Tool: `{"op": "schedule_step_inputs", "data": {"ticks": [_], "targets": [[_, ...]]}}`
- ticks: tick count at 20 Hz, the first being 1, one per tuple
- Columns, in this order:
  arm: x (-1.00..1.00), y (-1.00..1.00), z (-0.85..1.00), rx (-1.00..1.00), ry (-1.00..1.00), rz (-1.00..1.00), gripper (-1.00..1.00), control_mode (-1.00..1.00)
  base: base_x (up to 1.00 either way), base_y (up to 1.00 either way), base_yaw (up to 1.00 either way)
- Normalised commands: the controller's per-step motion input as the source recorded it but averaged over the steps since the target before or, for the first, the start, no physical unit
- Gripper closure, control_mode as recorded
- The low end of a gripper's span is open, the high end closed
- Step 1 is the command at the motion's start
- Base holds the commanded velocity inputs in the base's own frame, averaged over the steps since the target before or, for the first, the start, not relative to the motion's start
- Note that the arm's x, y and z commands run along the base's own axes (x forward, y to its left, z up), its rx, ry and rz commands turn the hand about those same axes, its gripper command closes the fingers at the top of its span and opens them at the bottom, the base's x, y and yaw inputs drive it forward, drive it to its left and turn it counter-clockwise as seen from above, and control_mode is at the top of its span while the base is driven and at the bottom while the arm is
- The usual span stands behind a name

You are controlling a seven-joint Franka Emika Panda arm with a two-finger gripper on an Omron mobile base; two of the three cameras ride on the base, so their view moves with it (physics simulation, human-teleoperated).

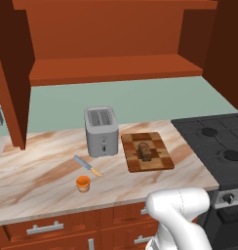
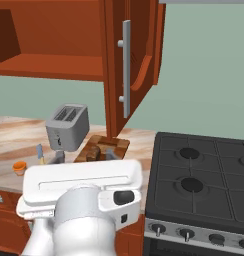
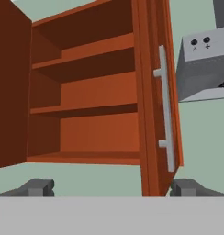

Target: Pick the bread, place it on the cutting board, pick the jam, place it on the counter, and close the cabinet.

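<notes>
The dark brown bread [image 1: 145, 151] lies on the checkered cutting board [image 1: 162, 158], right of the toaster. The orange jam [image 1: 83, 183] stands on the marbled counter [image 1: 38, 176] near its front edge. Above, the cabinet [image 1: 111, 68] hangs open with bare shelves. In the hand view my gripper [image 3: 113, 188] is open with nothing between its fingers. It looks up at the cabinet's right door [image 3: 148, 101] and its grey bar handle [image 3: 165, 110]. From the right base view the gripper [image 2: 84, 156] is raised in front of the board [image 2: 116, 144], below that door's handle [image 2: 126, 70].
A silver toaster [image 1: 101, 132] stands at the back of the counter, with an orange-handled knife [image 1: 88, 166] in front of it. A black stove [image 1: 218, 146] lies to the right, under a grey range hood [image 3: 205, 69]. The cabinet's left door [image 1: 11, 78] juts out over the counter.
</notes>
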Motion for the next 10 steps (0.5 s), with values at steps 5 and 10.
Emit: {"op": "schedule_step_inputs", "data": {"ticks": [5, 10], "targets": [[0.12, -0.02, -0.07, 0.0, -0.03, 0.08, -1.0, -1.0, 0.0, 0.0, 0.0], [0.17, -0.06, -0.04, 0.0, -0.03, 0.07, -1.0, -1.0, 0.0, 0.0, 0.0]]}}
